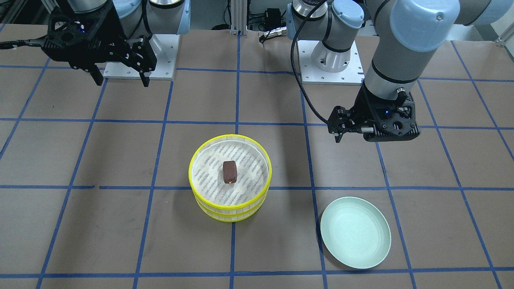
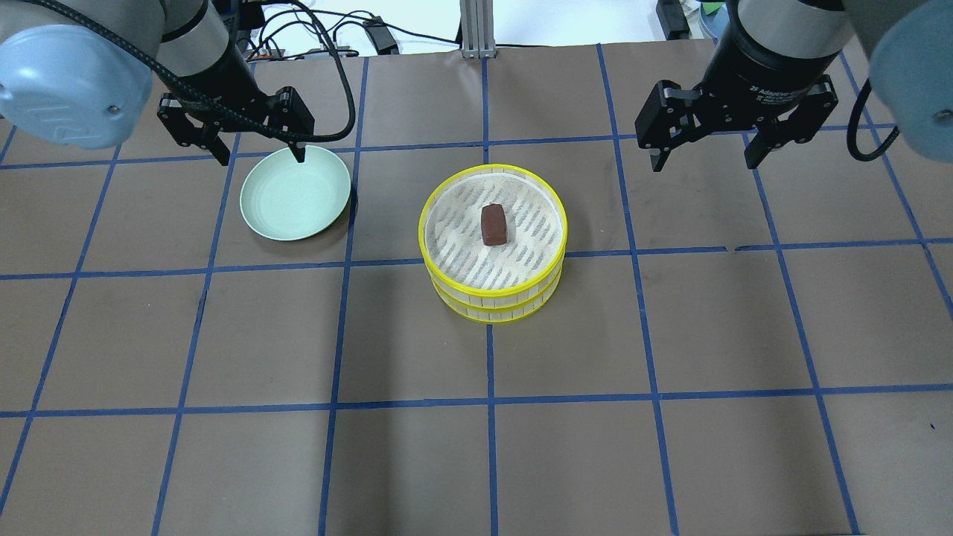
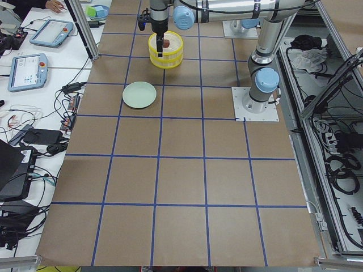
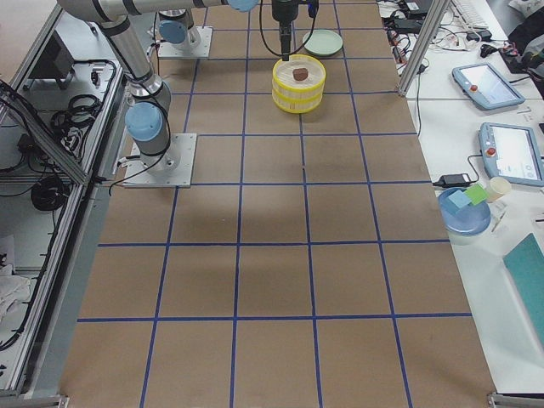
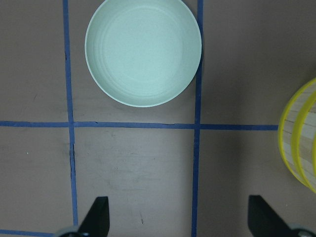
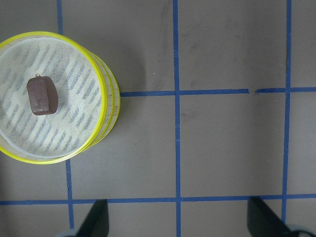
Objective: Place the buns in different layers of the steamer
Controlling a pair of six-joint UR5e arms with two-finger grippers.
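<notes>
Two steamer trays (image 2: 491, 296) stacked mid-table; floor of lower tray (image 1: 229, 217) hidden; brown bun (image 2: 493, 224) on top. Left gripper (image 2: 260, 158), right gripper (image 2: 705, 164) spread, empty.

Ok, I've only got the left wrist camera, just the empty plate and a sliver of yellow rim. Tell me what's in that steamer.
Observer: A dark brown bun lies on the mesh floor of the top layer.
Operator: Check how the layers sit.
Observer: The top layer is stacked on the lower layer, so the lower floor is hidden.
Operator: Report the right hand.
Observer: The right hand is open and empty, above bare table off to the steamer's side.
</notes>
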